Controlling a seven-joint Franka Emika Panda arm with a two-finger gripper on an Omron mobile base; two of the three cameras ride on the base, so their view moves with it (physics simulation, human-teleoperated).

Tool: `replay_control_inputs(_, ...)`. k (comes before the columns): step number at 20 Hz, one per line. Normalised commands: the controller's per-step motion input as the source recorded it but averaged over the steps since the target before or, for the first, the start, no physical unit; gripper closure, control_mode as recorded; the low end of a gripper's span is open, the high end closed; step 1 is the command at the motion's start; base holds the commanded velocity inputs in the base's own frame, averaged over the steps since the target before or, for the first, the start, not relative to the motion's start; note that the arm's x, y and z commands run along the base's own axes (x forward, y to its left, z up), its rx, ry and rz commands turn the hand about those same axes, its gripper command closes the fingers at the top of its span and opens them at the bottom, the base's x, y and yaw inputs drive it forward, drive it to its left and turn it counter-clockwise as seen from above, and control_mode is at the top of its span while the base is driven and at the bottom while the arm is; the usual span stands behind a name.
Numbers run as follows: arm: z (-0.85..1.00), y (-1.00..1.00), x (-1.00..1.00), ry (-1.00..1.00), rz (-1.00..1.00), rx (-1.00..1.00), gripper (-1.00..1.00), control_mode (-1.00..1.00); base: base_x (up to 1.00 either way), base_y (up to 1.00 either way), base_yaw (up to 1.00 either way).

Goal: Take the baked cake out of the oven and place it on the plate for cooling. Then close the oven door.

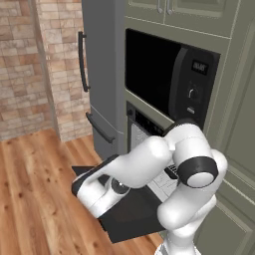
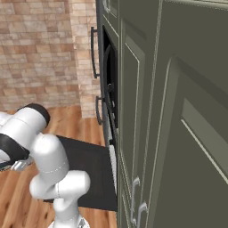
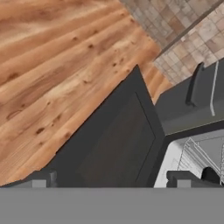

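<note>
Left base view: oven [image 1: 144, 130] at 12 o'clock, below microwave [image 1: 169, 79]; oven door [image 1: 127, 211] dropped flat. Hand view: wire rack [image 3: 205, 151] at 4 o'clock; cake not discernible. Judgement: swing toward cavity, enter level above rack. Gripper [image 3: 114, 180] over door, jaws spread wide, empty, touching nothing.

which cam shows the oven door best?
Hand view: the open oven door lies flat across the middle, window panel visible. Left base view has the arm covering much of the door. Right base view shows part of it beside the cabinets.
</note>
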Motion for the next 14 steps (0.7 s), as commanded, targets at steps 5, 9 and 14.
replay_control_inputs(5,0.02,1.00,-0.16,-0.29,-0.29,-0.46,-1.00,-1.00,0.00,0.00,0.00)
replay_control_inputs(9,0.45,1.00,-0.43,-0.18,-0.20,-0.27,-1.00,-1.00,0.00,0.00,0.00)
replay_control_inputs(14,0.88,0.74,-0.60,-0.16,-0.09,-0.05,-1.00,-1.00,0.00,0.00,0.00)
